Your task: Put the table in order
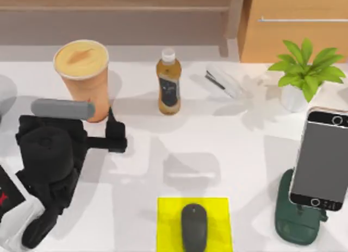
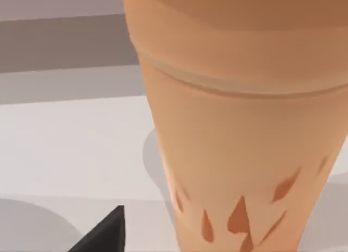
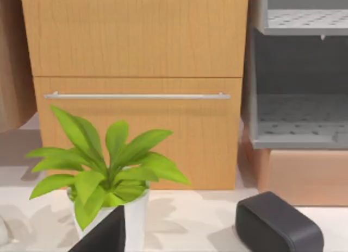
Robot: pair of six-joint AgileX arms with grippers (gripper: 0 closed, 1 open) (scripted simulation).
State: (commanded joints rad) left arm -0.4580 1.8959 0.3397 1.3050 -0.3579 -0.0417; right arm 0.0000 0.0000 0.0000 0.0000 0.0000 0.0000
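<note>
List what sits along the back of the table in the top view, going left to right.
Orange cup → tea bottle → white stapler → potted plant. The left gripper is at the cup's base.

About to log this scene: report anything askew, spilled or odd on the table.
Nothing spilled or toppled on the table. The white stapler lies at an angle near the back edge. The left claw sits right beside the orange cup, which stands upright.

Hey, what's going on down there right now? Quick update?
Left claw beside orange cup, not gripping. Table not yet tidied. Tea bottle stands close by.
</note>
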